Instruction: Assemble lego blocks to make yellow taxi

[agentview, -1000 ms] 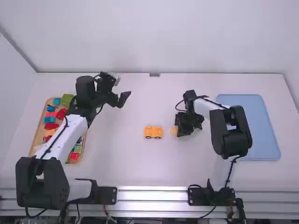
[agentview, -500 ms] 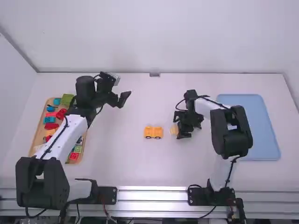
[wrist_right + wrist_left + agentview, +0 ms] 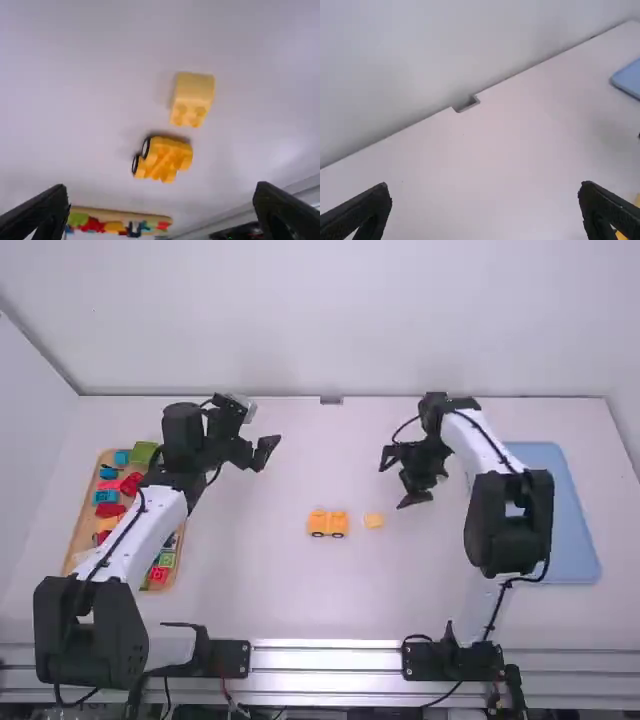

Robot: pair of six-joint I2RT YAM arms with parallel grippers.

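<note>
In the high view, the yellow wheeled piece (image 3: 328,524) stands mid-table, a small yellow block (image 3: 374,521) just right of it, apart. My right gripper (image 3: 392,486) is open above and beyond the block. My left gripper (image 3: 258,430) is held far back on the left, away from both pieces. The right wrist view has the curved yellow block (image 3: 193,92) with studs at one end and the wheeled piece (image 3: 167,156) below the open right gripper (image 3: 161,192). In the left wrist view, the left gripper (image 3: 485,192) is wide open with nothing between its fingers.
A wooden tray (image 3: 85,513) of colourful blocks lies at the left, partly under the left arm. On the right is a blue tray (image 3: 570,510), its near-left part behind the right arm. A wall (image 3: 330,320) rises along the table's far edge.
My right gripper has left the small yellow block, moving up and slightly back; the block now lies uncovered. The left arm and the wheeled piece have stayed still.
</note>
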